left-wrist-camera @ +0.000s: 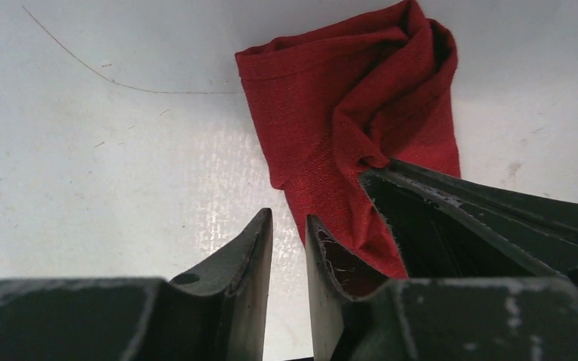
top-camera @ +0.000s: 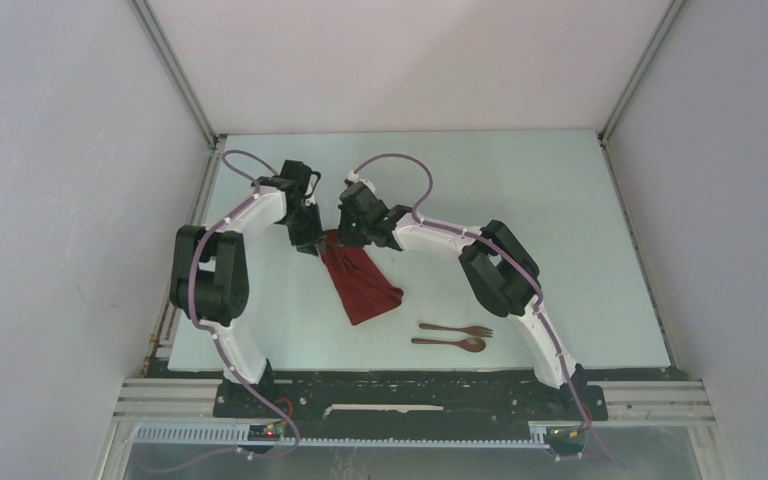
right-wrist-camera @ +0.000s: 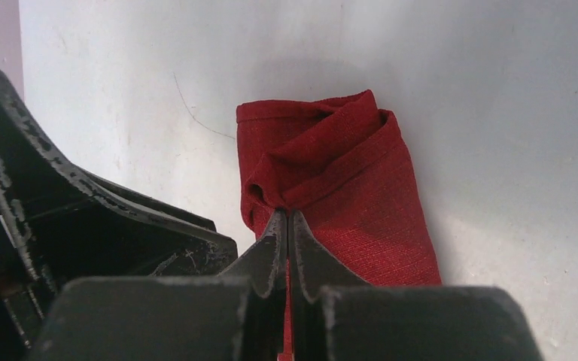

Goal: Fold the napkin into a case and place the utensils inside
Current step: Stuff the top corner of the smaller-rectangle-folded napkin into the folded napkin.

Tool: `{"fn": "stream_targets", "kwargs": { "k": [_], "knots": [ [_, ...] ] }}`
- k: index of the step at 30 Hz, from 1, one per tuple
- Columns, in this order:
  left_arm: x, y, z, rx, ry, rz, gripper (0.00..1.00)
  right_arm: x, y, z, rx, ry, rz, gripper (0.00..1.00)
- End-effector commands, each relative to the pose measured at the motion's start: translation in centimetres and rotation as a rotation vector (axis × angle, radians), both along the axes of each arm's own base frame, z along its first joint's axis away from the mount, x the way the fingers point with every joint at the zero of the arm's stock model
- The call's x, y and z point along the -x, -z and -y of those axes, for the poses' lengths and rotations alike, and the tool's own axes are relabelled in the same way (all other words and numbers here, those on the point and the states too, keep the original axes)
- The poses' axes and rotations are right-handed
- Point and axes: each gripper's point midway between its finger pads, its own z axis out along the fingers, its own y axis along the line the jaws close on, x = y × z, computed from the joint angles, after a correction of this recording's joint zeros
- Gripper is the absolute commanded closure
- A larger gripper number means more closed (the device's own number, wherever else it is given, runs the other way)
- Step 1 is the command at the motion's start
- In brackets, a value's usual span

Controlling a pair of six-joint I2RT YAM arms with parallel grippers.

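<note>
Fork and spoon lie side by side on the surface, lower centre, apart from the napkin. Napkin is a bunched strip, mid-frame. Right jaws pinched on its upper-left end. Left jaws narrow gap, cloth just beside them, right jaws crowding alongside.

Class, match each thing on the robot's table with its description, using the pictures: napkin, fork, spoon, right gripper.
Things:
1 napkin
2 fork
3 spoon
4 right gripper

Descriptions:
A shut, pinching fabric
B brown, closest to the arm bases
C dark red, folded
D brown, just beyond the other utensil

Pairs: 1-C; 2-D; 3-B; 4-A
</note>
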Motion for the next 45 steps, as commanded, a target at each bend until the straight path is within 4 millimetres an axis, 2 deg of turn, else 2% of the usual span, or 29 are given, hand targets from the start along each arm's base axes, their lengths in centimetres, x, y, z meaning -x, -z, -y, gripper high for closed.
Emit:
{"fn": "stream_targets", "kwargs": {
  "k": [1, 7, 14, 19, 31, 34, 36, 40, 45],
  "knots": [
    [-1.1, -0.8, -0.3, -0.069, 0.029, 0.04, 0.71, -0.7, -4.8, -0.3, -0.095, 0.016, 0.053, 1.0],
    [-1.9, -0.3, -0.2, -0.137, 0.037, 0.024, 0.67, -0.7, -4.9, -0.4, -0.101, 0.013, 0.055, 1.0],
    [-2.7, 0.5, -0.3, -0.199, 0.051, 0.005, 0.67, -0.7, -4.9, -0.5, -0.106, 0.013, 0.052, 1.0],
    [-3.9, 0.0, -0.2, -0.212, 0.05, 0.03, 0.66, -0.7, -4.5, -0.5, -0.105, 0.01, 0.044, 1.0],
    [-3.9, 1.3, 0.3, -0.219, 0.077, -0.004, 0.68, -0.7, -4.7, -0.7, -0.115, 0.01, 0.042, 1.0],
    [-4.1, 1.5, 0.3, -0.22, 0.082, -0.005, 0.72, -0.8, -4.6, -0.8, -0.117, 0.011, 0.041, 1.0],
    [-4.2, 1.4, 0.3, -0.224, 0.08, -0.002, 0.8, -0.6, -4.5, -0.8, -0.119, 0.01, 0.035, 1.0],
    [-4.5, 0.3, 0.1, -0.224, 0.074, 0.039, 0.91, -0.3, -4.2, -1.2, -0.136, 0.004, 0.013, 1.0],
    [-4.3, -0.7, 0.0, -0.192, 0.073, 0.063, 0.97, 0.5, -3.5, -2.1, -0.2, -0.007, -0.042, 1.0]
  ]
}}
